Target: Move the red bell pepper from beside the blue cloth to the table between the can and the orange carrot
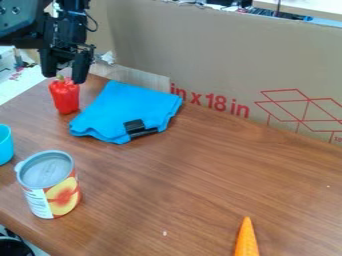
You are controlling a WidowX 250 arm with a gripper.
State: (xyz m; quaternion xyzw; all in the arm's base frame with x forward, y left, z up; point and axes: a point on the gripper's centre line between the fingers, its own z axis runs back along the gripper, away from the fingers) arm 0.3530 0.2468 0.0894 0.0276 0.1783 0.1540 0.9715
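Observation:
The black gripper hangs at the upper left, its two fingers spread apart with a gap between them. Right beneath it a red bell pepper with a green stem stands upright on the wooden table. The pepper's top is level with the fingertips in the view; whether they touch it I cannot tell. Just right of the pepper lies a folded blue cloth with a black strap on its near edge.
A can with a peach label stands at the lower left, and a light blue cup is at the left edge. An orange carrot lies at the bottom right. A cardboard wall runs along the table's back.

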